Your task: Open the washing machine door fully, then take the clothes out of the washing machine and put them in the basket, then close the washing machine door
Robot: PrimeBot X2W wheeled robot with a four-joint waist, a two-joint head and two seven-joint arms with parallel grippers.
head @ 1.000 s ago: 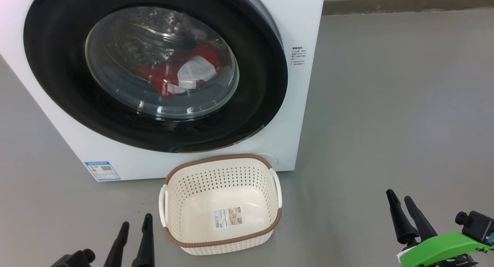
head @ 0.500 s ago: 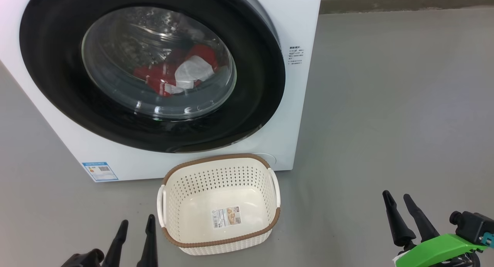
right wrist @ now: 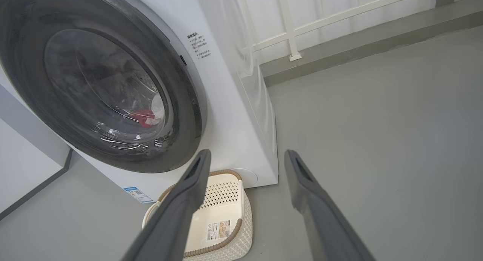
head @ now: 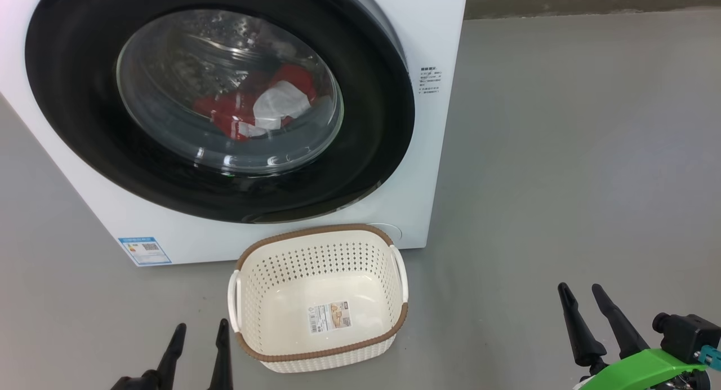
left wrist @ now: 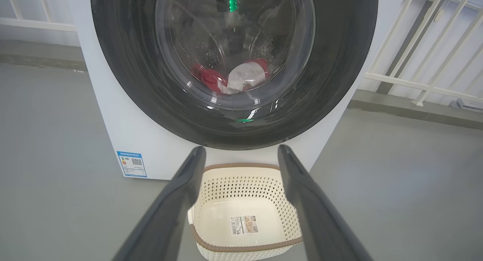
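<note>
- One washing machine door (head: 219, 102), shut on one washing machine (head: 434, 35); one bundle of clothes (head: 253, 111) behind its glass.
- One basket (head: 315, 232), at 6 o'clock from the door.
- Two grippers, both spread wide and holding nothing: left gripper (head: 201, 326) at 8 o'clock of the basket, right gripper (head: 579, 288) at 3 o'clock.

Black tapered fingers (head: 575, 328); green bracket (head: 648, 364) (right wrist).

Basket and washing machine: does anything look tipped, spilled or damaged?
Nothing stands out. The basket stands upright and empty on the floor before the washing machine; the clothes lie inside, behind the door.
</note>
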